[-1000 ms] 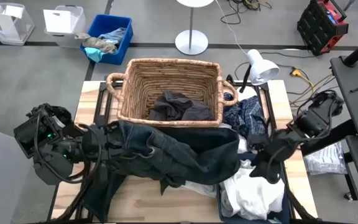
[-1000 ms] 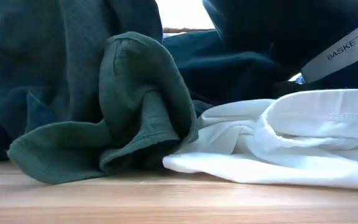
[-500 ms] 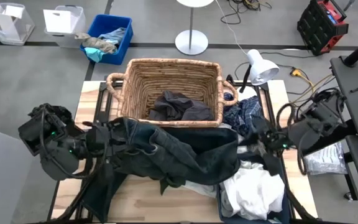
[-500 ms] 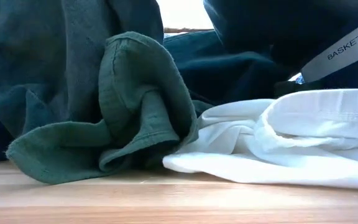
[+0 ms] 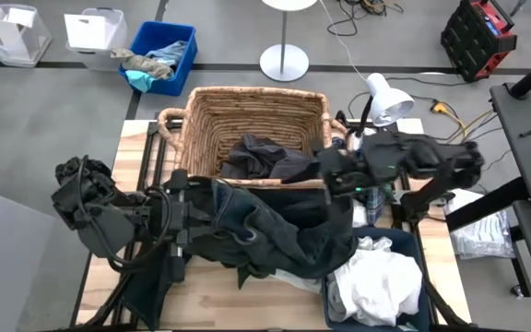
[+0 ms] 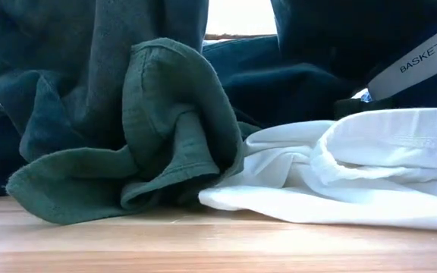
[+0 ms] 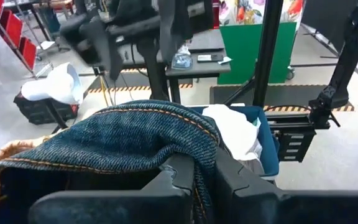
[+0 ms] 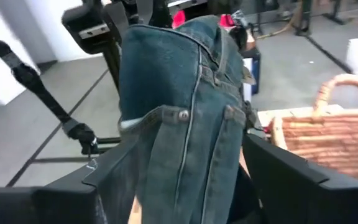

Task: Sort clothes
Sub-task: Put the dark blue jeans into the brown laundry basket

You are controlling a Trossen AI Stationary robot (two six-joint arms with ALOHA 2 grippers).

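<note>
Dark blue jeans (image 5: 275,226) are draped across the middle of the table, in front of the wicker basket (image 5: 184,124). My left gripper (image 5: 184,198) is shut on their left part and holds it raised. My right gripper (image 5: 325,173) reaches in from the right, by the basket's near right corner. It is open, and the jeans' waistband with its button (image 8: 183,116) stands between its fingers. A dark green garment (image 6: 165,129) and a white one (image 6: 340,174) lie on the tabletop under the jeans. My left gripper pinches a folded-over part of the jeans with an orange-stitched seam (image 7: 197,134) between its two fingers. The fingers come about level from the table's left. The denim bulges over the fingers and the rest hangs down onto the table. My right gripper's open fingers (image 8: 120,168) flank the waistband; whether they touch it I cannot tell.
A dark grey garment (image 5: 265,157) lies in the basket. A plaid garment (image 5: 369,184) sits to the basket's right, under the right arm. White clothes (image 5: 376,286) fill a blue bin at the near right, labelled BASKET 7 (image 6: 423,57). A white lamp (image 5: 385,97) stands at the far right.
My right gripper has risen from over the white clothes and swung toward the far left, to the jeans by the basket's corner, rolling as it went. My left gripper has shifted a little toward the right and turned, and the jeans' left part has lifted slightly.
</note>
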